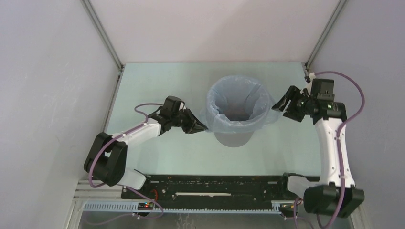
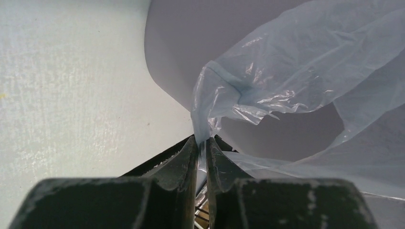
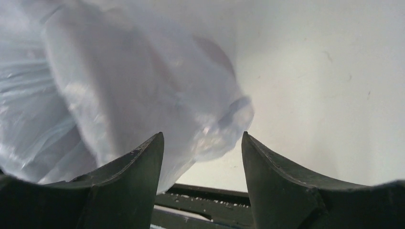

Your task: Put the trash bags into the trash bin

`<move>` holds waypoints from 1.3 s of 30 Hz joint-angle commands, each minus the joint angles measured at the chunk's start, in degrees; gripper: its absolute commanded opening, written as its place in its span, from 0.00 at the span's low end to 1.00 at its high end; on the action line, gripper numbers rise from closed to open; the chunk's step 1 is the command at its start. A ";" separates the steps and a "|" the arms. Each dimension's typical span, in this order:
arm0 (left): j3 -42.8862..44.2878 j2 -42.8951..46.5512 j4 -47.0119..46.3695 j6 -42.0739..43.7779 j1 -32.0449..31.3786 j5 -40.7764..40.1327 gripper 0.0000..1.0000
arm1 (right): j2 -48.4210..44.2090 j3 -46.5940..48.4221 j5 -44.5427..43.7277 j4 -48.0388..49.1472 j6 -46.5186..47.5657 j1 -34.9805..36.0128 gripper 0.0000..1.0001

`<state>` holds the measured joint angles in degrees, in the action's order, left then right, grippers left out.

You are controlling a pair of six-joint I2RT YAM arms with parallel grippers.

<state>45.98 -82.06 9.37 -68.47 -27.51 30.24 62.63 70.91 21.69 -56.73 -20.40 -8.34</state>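
Note:
The grey trash bin (image 1: 233,138) stands upright mid-table. The pale-blue translucent trash bag (image 1: 239,95) lines it, its mouth folded out over the rim. My left gripper (image 1: 203,128) is at the bin's left side, shut on a bunched corner of the trash bag (image 2: 224,95); the fingers (image 2: 188,157) pinch the plastic, with the grey bin wall (image 2: 191,38) behind. My right gripper (image 1: 282,102) is open just right of the bin's rim. In the right wrist view the trash bag (image 3: 143,86) bulges in front of the spread fingers (image 3: 148,157), not gripped.
The pale-green table (image 1: 157,81) is fenced by white walls and metal corner posts (image 1: 102,31). A black rail (image 1: 215,183) runs along the near edge between the arm bases.

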 commanded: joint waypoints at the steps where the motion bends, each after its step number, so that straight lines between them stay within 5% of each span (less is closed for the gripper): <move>1: 3.23 -1.34 0.73 2.70 0.04 3.06 0.16 | 5.38 1.86 -1.90 4.89 3.38 -1.41 0.69; 6: 3.66 -2.59 0.83 3.29 0.72 4.33 0.16 | 10.47 1.63 -1.91 7.31 5.58 -2.15 0.59; 9: 4.43 -3.58 0.81 3.60 0.96 4.77 0.16 | 12.89 -0.40 5.29 11.90 5.41 -4.14 0.24; 14: 5.30 -5.46 0.78 4.14 0.94 5.52 0.12 | 20.29 -3.98 25.21 19.31 1.90 -7.02 0.03; 25: 5.86 -7.33 -3.05 2.56 0.59 6.67 0.10 | 28.95 -13.77 39.82 29.77 -8.37 -6.38 0.06; 39: 5.56 -7.90 -5.08 0.71 -0.96 5.41 0.10 | 29.50 -16.99 31.81 32.40 -8.97 -3.53 0.21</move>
<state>49.63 -90.41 6.33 -67.00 -27.99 35.16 94.17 53.78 55.53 -25.67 -28.86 -12.29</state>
